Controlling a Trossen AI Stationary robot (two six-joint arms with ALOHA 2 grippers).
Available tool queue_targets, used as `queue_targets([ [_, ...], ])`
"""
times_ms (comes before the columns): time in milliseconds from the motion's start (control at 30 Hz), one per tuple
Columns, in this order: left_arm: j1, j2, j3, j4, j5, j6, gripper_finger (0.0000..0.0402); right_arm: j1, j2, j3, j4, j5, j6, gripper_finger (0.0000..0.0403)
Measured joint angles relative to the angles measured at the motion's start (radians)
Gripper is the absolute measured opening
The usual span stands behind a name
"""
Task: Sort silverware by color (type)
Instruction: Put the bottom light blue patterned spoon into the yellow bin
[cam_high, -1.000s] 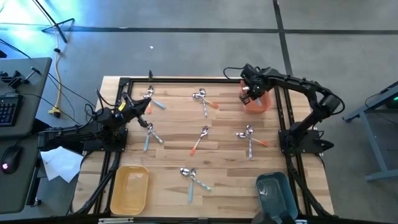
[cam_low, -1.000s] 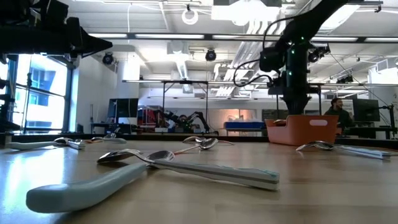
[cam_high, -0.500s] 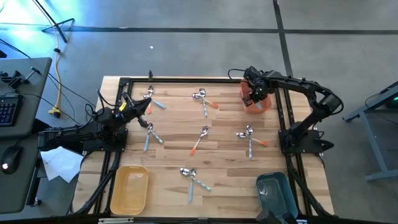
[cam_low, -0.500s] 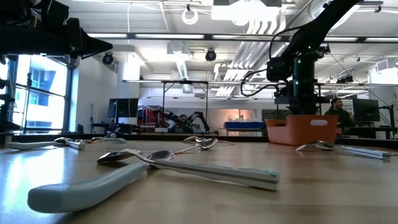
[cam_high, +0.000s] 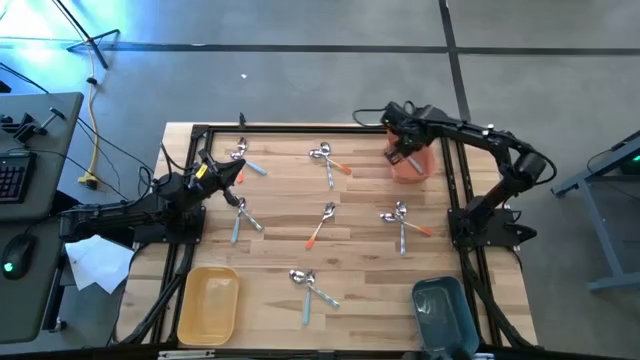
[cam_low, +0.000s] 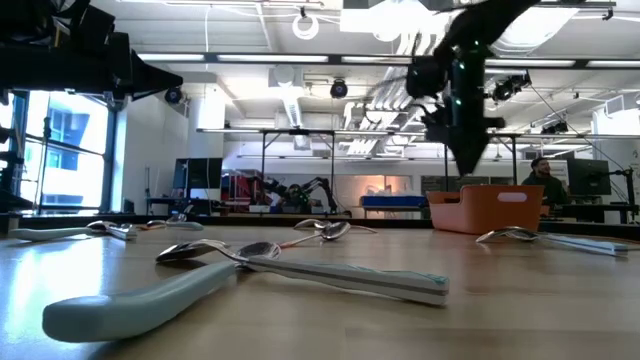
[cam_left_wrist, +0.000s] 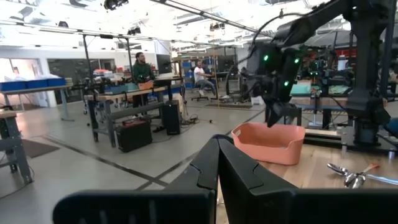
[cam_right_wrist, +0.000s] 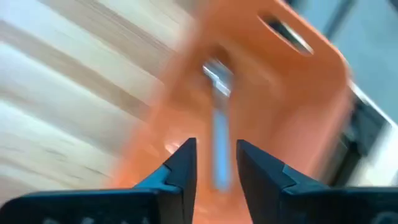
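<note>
I have the right pincer (cam_high: 400, 148) hovering over the left side of the orange plastic bin (cam_high: 418, 166) in the far right corner of the wooden worktop (cam_high: 280, 250), its fingers spread with nothing between them; in the right wrist view a silver-headed utensil (cam_right_wrist: 216, 118) lies inside that bin, past the fingertips, though the blur hides its handle colour. I judge this drop done, so the step in hand is to lift clear and go for the next piece. To do that well I would raise the pincer straight up before swinging sideways, so a finger does not clip the bin wall and shift it. The remaining spoons with blue or orange handles lie in small crossed clusters across the worktop; the nearest cluster (cam_high: 402, 224) sits just in front of the right arm's base, and I would come down on one handle well away from where pieces overlap, to avoid dragging a neighbour. The yellow tray (cam_high: 208, 305) and the dark teal bin (cam_high: 442, 308) wait at the near edge. The left pincer (cam_high: 232, 174) rests over the worktop's left side, fingers pressed together and empty.
</note>
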Motion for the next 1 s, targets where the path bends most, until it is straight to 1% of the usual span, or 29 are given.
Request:
queue_targets([
  [133,0.000,0.010,0.000,-0.001,0.000,0.003,0.0000,0.124,0.000,-0.020,0.174,-0.098,-0.021,0.0065],
  [300,0.000,0.011,0.000,0.001,0.011,0.003,0.0000,0.306,0.000,-0.064,0.359,-0.103,-0.019,0.0046],
  [400,0.000,0.013,0.000,-0.005,0.031,-0.037,0.0000,0.421,0.000,-0.098,0.462,-0.096,0.035,0.0036],
  [433,0.000,0.015,0.000,-0.014,0.066,-0.065,0.0000,0.458,0.000,-0.113,0.496,-0.096,0.058,0.0032],
  [467,0.000,0.018,0.000,-0.027,0.128,-0.084,0.0000,0.496,0.000,-0.128,0.525,-0.096,0.076,0.0029],
  [533,-0.001,0.026,0.000,-0.049,0.288,-0.119,0.0000,0.571,0.000,-0.158,0.579,-0.093,0.103,0.0022],
  [567,-0.003,0.035,0.000,-0.050,0.352,-0.149,0.0001,0.606,0.000,-0.170,0.609,-0.085,0.117,0.0018],
  [633,-0.002,0.056,0.000,-0.051,0.428,-0.201,0.0001,0.675,0.000,-0.205,0.702,-0.068,0.129,0.0012],
  [767,-0.002,0.099,0.000,-0.050,0.498,-0.238,0.0001,0.793,0.000,-0.258,0.873,-0.062,0.144,0.0002],
  [833,-0.011,0.126,0.000,-0.053,0.509,-0.237,0.0001,0.840,0.000,-0.279,0.929,-0.059,0.171,0.0001],
  [900,-0.028,0.155,0.000,-0.053,0.509,-0.223,0.0001,0.884,0.000,-0.291,0.958,-0.030,0.200,0.0002],
  [1000,-0.056,0.199,0.000,-0.050,0.510,-0.192,0.0001,0.934,0.003,-0.291,0.959,0.043,0.217,0.0002],
])
